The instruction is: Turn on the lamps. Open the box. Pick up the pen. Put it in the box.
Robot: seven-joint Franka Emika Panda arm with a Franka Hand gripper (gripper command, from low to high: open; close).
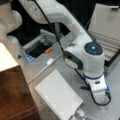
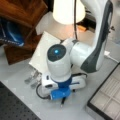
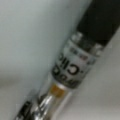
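Observation:
The pen [image 3: 75, 62] fills the wrist view at very close range: black grip, a clear printed barrel and a metal tip, lying slantwise on the pale table. My gripper [image 2: 60, 94] is down at the table right over the pen, and its fingers are hidden under the white hand in both front views. The box [image 2: 107, 97] stands open with its pale compartmented inside showing; its raised lid [image 1: 107, 22] leans back. The lamp [image 2: 68, 10] glows cream-white at a front view's top, and its shade [image 1: 5, 57] also shows.
A white dotted panel [image 1: 58, 93] lies beside the arm. A brown wooden block [image 1: 15, 95] stands beside the lamp. A white cable [image 1: 42, 68] runs across the table toward a grey tray [image 1: 37, 46]. Small metal parts [image 2: 32, 78] lie near a black perforated mat [image 2: 15, 107].

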